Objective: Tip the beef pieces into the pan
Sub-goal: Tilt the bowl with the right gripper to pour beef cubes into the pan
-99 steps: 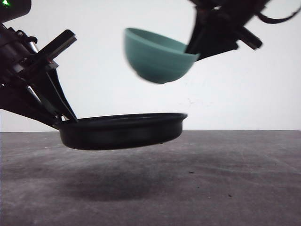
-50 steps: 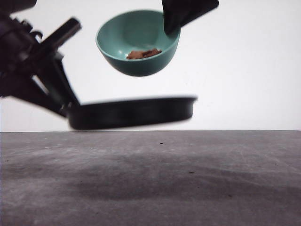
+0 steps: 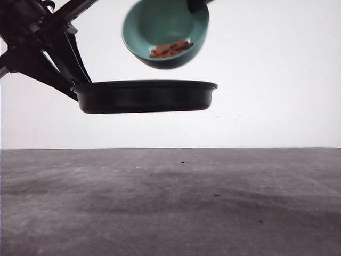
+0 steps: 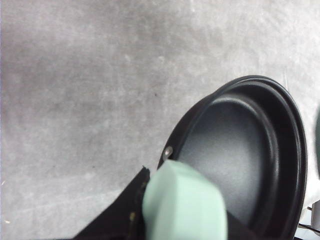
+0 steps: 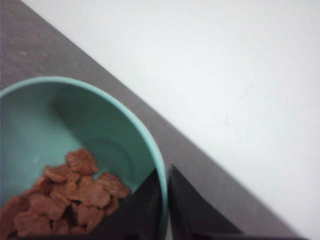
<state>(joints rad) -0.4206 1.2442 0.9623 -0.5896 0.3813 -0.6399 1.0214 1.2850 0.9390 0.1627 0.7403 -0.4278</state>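
Note:
The shallow black pan (image 3: 144, 96) hangs level, high above the table. My left gripper (image 3: 72, 80) is shut on its mint-green handle (image 4: 182, 205), and the pan's dark inside (image 4: 235, 145) holds nothing. Just above the pan's middle is a teal bowl (image 3: 160, 21), tipped so its mouth faces the camera. The reddish-brown beef pieces (image 3: 170, 49) lie heaped against its lower wall. My right gripper (image 3: 196, 5) is shut on the bowl's rim, one finger inside and one outside (image 5: 165, 205). In the right wrist view the beef pieces (image 5: 75, 195) sit in the teal bowl (image 5: 60, 120) beside the inner finger.
The grey table (image 3: 213, 202) spreads below both arms with only faint marks on it. A white wall (image 3: 277, 80) stands behind it. The left arm's black links (image 3: 32, 37) slope down toward the pan from the upper left.
The pan has risen well above the table and levelled out. The bowl has gone up with it and tipped further over, and the beef has slid toward its lower wall.

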